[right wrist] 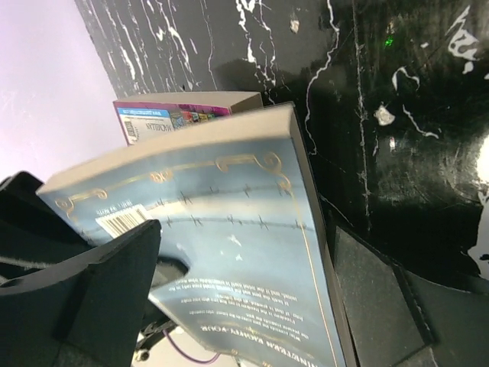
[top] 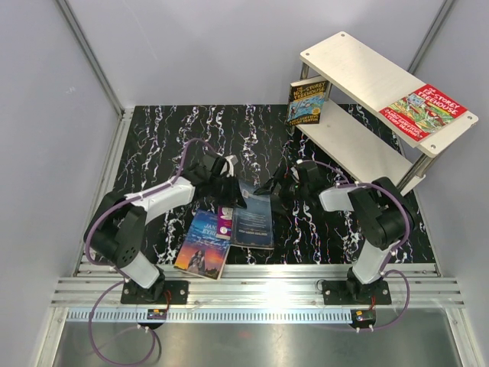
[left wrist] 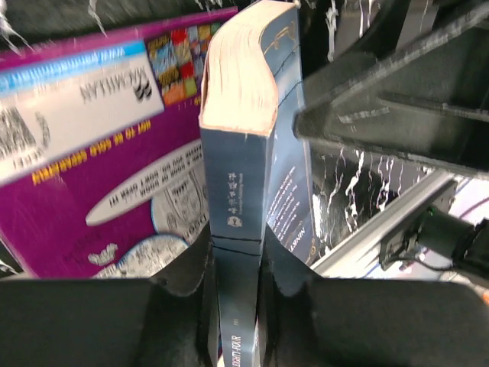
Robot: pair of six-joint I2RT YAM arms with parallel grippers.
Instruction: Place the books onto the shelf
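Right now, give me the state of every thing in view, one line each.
shelf, standing, two books on it.
red Treehouse, flat on the shelf's top board.
blue-yellow Treehouse, upright at the lower board's end.
Jane Eyre, lying flat, cover up, not held.
purple book, lying flat, not held.
grey-blue book, tilted up, gripped.
left gripper, shut on the grey-blue book.
right gripper, open, fingers either side of the grey-blue book.
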